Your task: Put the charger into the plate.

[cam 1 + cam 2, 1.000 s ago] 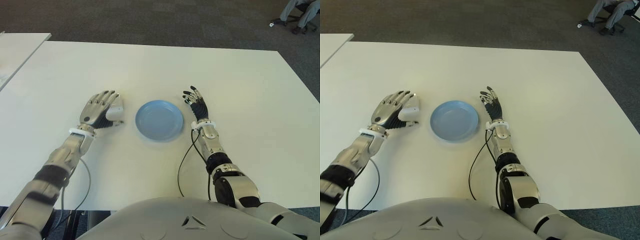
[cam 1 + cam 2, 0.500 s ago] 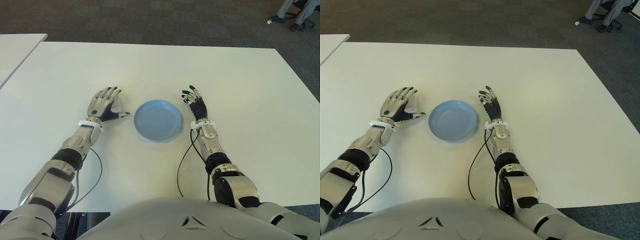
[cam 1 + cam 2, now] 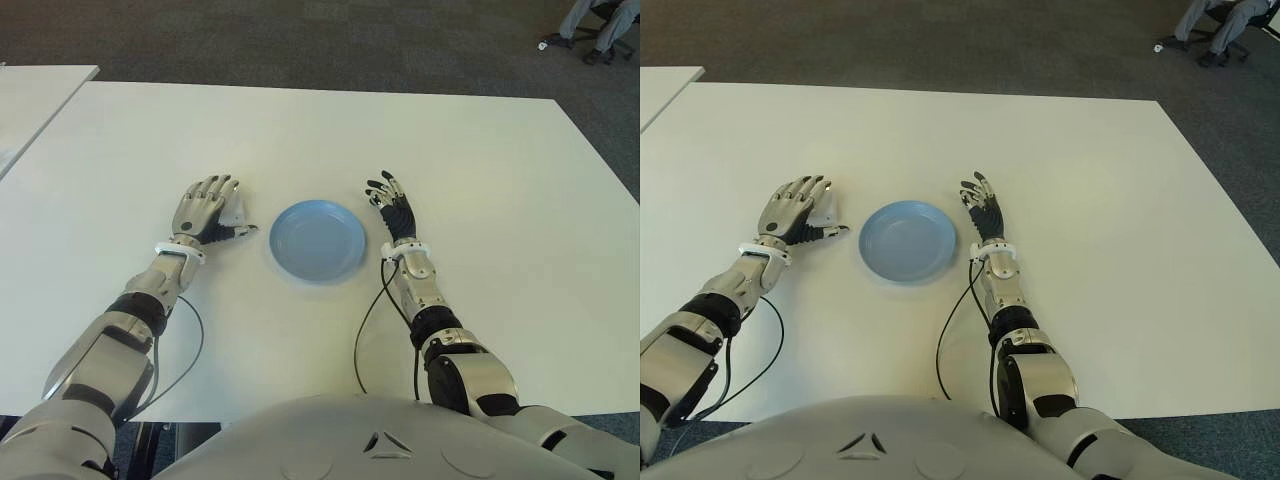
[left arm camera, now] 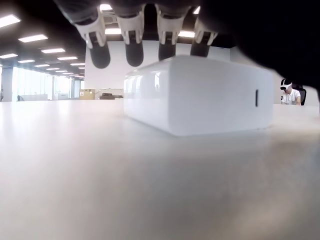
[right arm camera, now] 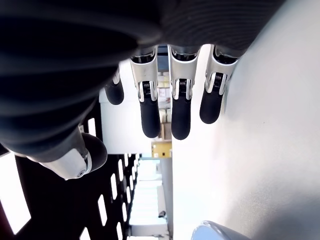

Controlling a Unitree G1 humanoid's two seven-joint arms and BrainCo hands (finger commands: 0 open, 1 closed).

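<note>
Just left of the round blue plate (image 3: 318, 240) on the white table (image 3: 480, 170), the left hand (image 3: 205, 208) lies palm-down over the white charger (image 4: 200, 95), its fingers (image 4: 132, 42) stretched out flat above the block and not closed round it. Only one white corner of the charger shows past the hand in the eye views. The plate holds nothing. The right hand (image 3: 393, 211) shows just right of the plate, fingers extended and empty.
</note>
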